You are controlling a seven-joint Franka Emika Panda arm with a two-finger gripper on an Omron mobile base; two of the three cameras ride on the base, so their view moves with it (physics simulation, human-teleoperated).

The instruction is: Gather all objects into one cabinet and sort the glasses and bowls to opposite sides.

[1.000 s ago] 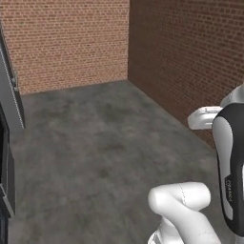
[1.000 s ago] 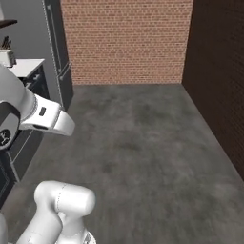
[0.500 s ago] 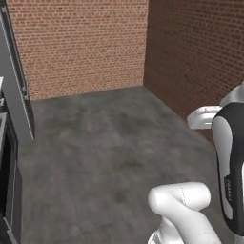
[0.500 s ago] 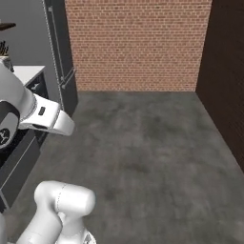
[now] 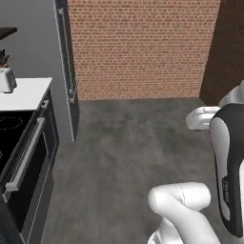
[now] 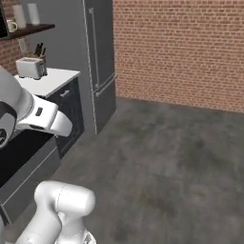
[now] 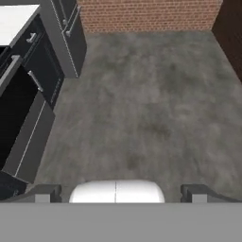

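The hand (image 7: 118, 191) hangs over bare floor (image 7: 142, 104), fingers wide apart and empty. Far off, the right base view catches a cream mug (image 6: 12, 25) on a high shelf (image 6: 28, 30), above a toaster (image 6: 30, 68) on the counter (image 6: 52, 78).

light: I'm seeing flat, even render light, no clear source
shadows: barely showing
sharpness: everything's looking soft and low-res
glare: none

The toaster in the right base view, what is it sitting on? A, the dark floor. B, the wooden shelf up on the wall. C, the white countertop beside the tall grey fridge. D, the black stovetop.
C: the toaster stands on the white countertop, just left of the tall grey fridge, with a knife block behind it.
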